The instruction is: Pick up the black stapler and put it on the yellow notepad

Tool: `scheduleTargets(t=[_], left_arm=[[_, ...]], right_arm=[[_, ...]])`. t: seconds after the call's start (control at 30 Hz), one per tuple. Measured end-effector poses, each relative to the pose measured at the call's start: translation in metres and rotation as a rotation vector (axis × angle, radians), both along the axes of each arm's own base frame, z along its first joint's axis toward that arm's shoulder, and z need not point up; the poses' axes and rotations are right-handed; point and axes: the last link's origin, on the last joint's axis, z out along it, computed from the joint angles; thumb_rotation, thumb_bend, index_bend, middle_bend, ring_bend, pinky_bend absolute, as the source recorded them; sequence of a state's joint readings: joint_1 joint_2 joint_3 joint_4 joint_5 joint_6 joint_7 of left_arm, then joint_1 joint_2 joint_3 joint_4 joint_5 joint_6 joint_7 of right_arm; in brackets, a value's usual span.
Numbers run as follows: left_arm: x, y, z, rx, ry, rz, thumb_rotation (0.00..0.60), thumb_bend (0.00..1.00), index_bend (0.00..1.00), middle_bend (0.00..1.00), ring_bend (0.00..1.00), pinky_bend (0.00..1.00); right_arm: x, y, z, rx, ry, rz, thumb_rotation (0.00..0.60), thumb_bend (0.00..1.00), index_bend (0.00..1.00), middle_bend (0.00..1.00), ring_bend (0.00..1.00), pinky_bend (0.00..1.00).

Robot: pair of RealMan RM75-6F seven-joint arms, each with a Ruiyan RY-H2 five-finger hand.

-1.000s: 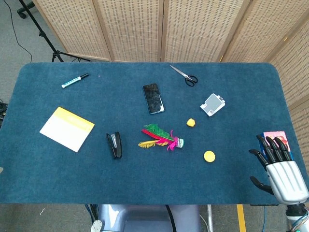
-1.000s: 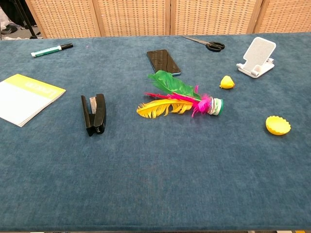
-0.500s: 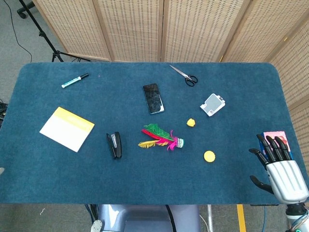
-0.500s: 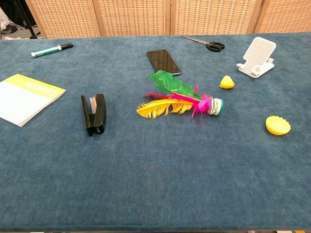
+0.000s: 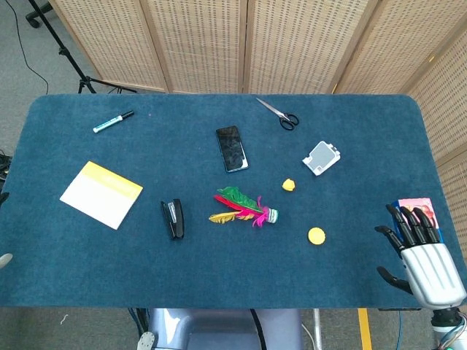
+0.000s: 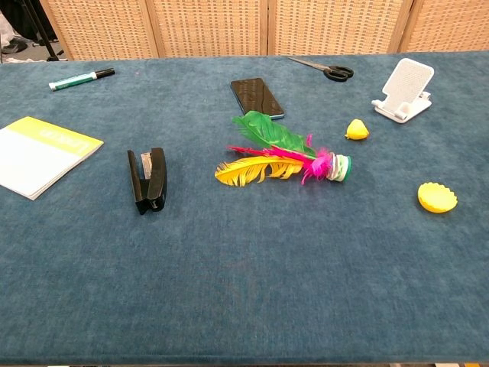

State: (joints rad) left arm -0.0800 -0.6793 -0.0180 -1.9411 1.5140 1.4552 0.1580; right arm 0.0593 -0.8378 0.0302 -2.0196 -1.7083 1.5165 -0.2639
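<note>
We are working at the first step of the task: nothing is being held, and the approach to the stapler is not yet begun.

Nearest to us, the right hand (image 5: 427,255) is hovering at the near right edge of the table (image 5: 219,284), fingers spread and grasping nothing. It is appearing only in the head view. A pink item (image 5: 416,206) is lying just beyond its fingertips; we cannot make out what it is, since the hand is partly covering it. We are not seeing the left hand as such; only slight shapes are showing at the left border of the head view, too cut off to identify, so we cannot tell its state.

Moving outward, the black stapler (image 6: 147,179) is lying flat on the cloth, left of centre and well apart from the right hand. Just to its right, the feathered shuttlecock (image 6: 286,157) is resting near it but not touching. The yellow notepad (image 6: 42,155) is lying near the stapler on its left, with its left end cut off in the chest view.

We judge that the next move calls for the left arm, since both task items are on that side. The hand should be descending over the stapler, closing across its narrow body, lifting, and carrying it leftward onto the notepad.

Farther back, a phone (image 5: 231,148), scissors (image 5: 278,113) and a marker (image 5: 112,121) are lying clear of that path.
</note>
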Motion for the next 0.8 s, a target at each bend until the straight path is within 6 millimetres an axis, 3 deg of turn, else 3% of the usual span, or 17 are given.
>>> scheduleTargets(t=[0.4, 0.8], left_arm=[[0.019, 0.012, -0.003, -0.17, 0.012, 0.002, 0.6, 0.06, 0.0, 0.0, 0.0, 0.0], [0.035, 0.056, -0.023, -0.353, 0.129, -0.001, 0.6, 0.07, 0.0, 0.0, 0.0, 0.0]], right_arm=[[0.001, 0.001, 0.0, 0.003, -0.004, 0.005, 0.6, 0.21, 0.26, 0.06, 0.0, 0.02], [0.0, 0.001, -0.002, 0.011, -0.004, 0.0, 0.6, 0.21, 0.26, 0.06, 0.0, 0.02]])
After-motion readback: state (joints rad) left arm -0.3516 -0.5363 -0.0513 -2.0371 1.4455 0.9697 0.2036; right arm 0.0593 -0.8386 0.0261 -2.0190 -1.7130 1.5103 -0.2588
